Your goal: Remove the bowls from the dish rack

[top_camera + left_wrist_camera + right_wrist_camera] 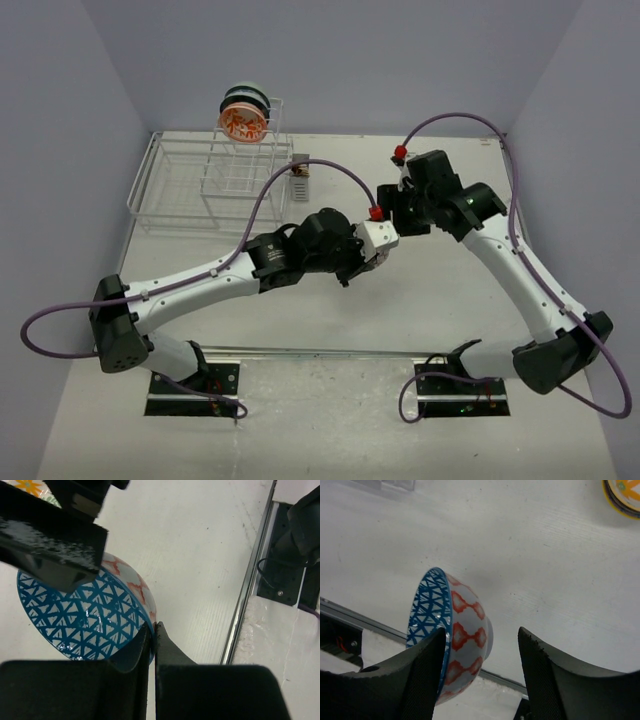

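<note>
**Mid-table handoff: blue bowl, L to R**

Left gripper [152, 629] is pinching the rim of the blue bowl [85, 615], one finger inside and one outside. The bowl is held on edge above the table [420, 300], about midway btw the two arms. Right gripper [481, 631] is spread around the same bowl. One finger sits at the patterned inside; the other stands apart from the orange-and-white outside, so no grip yet.

Looks like a pass L to R. To do it well, R should close square on the wall w/ a good bite below the rim. L should let go only once R has it, w/o twisting, since glazed ware prob. slips.

Further back a yellow-rimmed bowl [624, 495] lies on the table. At far left the rack [170, 195] holds more bowls [243, 118] in its tall frame.

Views: overhead hides the blue bowl under the wrists, so only the wrist cams show it. L wrist shows the pinch; R wrist shows the gap on the outer side. The racked bowls show only from above.
</note>
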